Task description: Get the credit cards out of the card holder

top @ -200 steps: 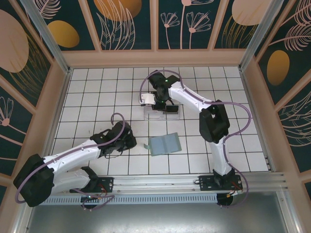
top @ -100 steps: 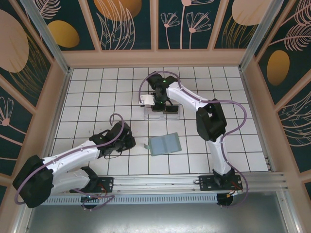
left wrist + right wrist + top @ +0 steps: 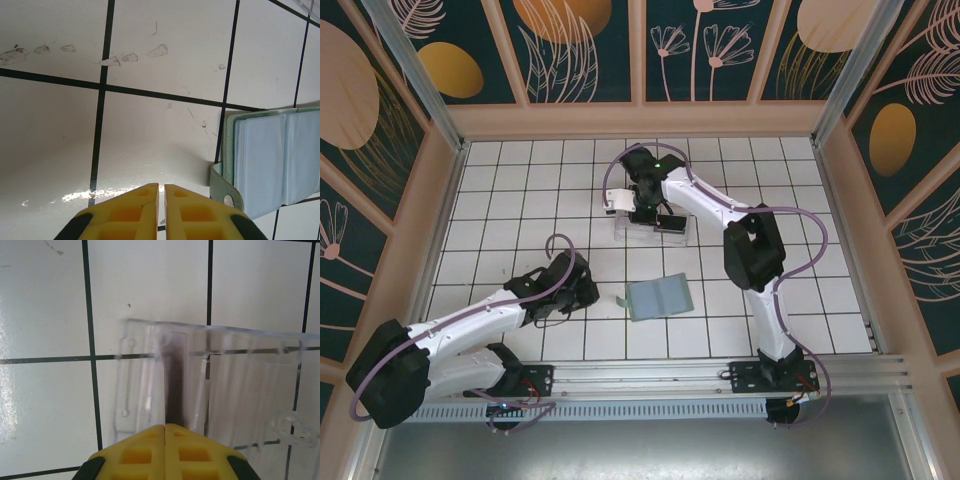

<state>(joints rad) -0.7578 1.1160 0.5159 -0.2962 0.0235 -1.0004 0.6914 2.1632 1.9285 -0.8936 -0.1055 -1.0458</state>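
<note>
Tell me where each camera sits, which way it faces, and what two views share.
Top external: above and behind both arms, looking down on them and the tiled table.
Left wrist: on the left arm, looking down past the slightly open left gripper at the open card holder.
Right wrist: on the right arm, looking down past the shut right gripper at the clear plastic tray.
Shared: card holder, top and left wrist.

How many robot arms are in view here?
2. The left arm lies low at the near left, jaws slightly open beside the open card holder; the right arm reaches to the far clear tray, jaws shut.
</note>
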